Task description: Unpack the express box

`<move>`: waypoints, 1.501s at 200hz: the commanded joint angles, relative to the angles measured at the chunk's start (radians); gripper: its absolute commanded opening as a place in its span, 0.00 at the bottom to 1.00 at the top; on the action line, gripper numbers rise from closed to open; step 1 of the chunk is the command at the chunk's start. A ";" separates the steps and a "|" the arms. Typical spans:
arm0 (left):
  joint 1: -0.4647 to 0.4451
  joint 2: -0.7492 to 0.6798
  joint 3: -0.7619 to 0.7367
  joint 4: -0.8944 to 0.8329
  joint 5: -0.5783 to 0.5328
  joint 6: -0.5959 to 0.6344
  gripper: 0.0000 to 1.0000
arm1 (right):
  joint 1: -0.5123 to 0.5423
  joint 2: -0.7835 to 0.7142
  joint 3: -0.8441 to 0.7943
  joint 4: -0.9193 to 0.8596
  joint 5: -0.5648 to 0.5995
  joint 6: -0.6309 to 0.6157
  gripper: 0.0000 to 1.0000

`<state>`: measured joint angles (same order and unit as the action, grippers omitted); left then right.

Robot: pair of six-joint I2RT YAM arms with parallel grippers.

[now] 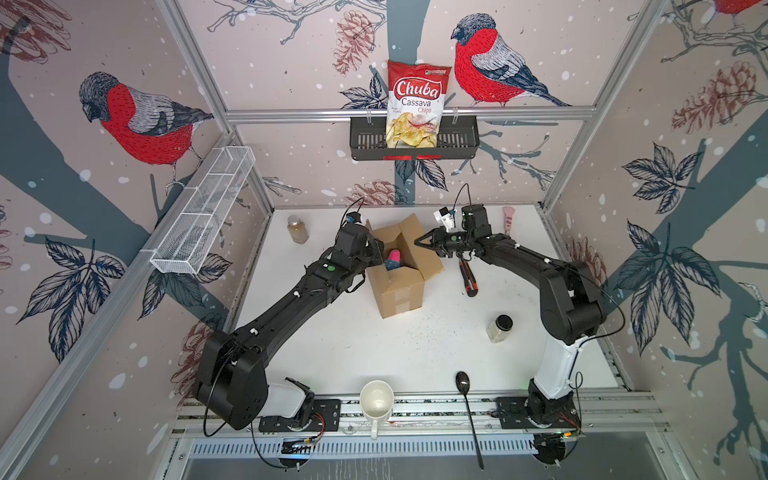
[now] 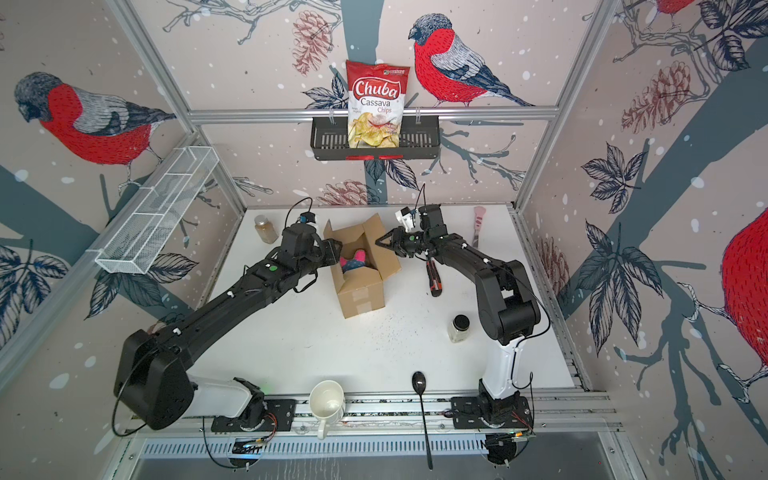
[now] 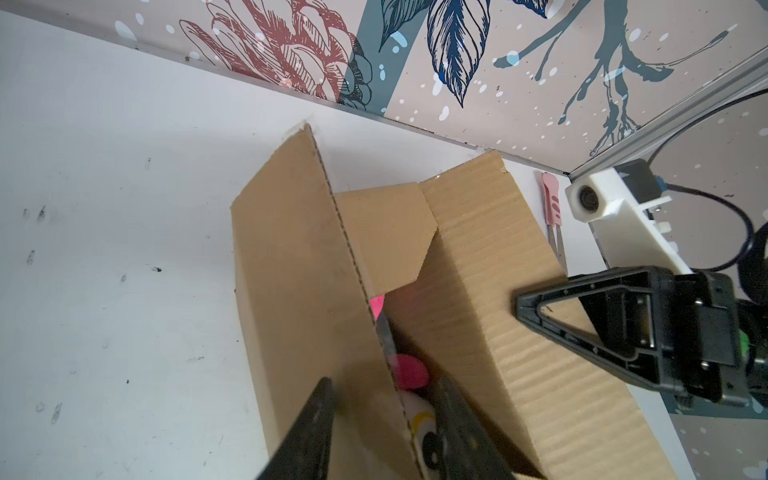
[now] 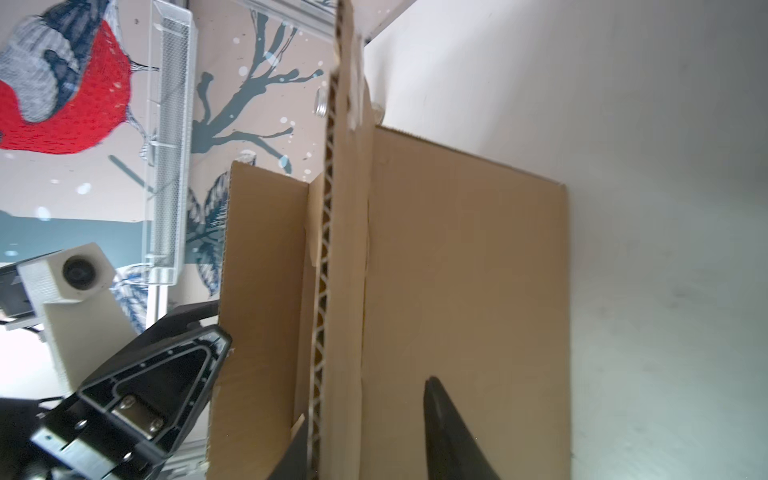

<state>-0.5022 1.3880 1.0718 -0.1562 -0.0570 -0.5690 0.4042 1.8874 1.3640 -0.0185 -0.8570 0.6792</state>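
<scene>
The express box (image 1: 401, 293) (image 2: 362, 291) stands in mid-table with its top flaps folded out. A pink and blue soft toy (image 1: 392, 259) (image 2: 353, 262) (image 3: 409, 372) lies inside. My left gripper (image 1: 379, 253) (image 3: 386, 388) is open and straddles the edge of the box's left flap (image 3: 291, 270), one finger outside and one inside the box. My right gripper (image 1: 419, 241) (image 4: 368, 399) is open at the right flap (image 4: 345, 249). One of its fingers lies against the flap's corrugated edge and the other stands clear of the cardboard. It shows side-on in the left wrist view.
Around the box are a spice bottle (image 1: 298, 228), a red-black tool (image 1: 467, 276), a pink utensil (image 1: 508, 220) and a black-lidded jar (image 1: 500, 328). A mug (image 1: 376, 401) and black spoon (image 1: 467, 411) lie at the front edge. A chips bag (image 1: 417, 104) sits in the wall basket (image 1: 365, 141).
</scene>
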 commanded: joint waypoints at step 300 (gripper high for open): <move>-0.009 -0.032 -0.069 0.085 0.043 -0.030 0.40 | 0.211 -0.027 0.264 -0.593 0.783 -0.353 0.39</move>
<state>-0.5083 1.3731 1.0035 -0.0944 -0.0372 -0.5957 0.5953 1.8801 1.5833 -0.4774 -0.2153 0.3576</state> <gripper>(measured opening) 0.399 0.391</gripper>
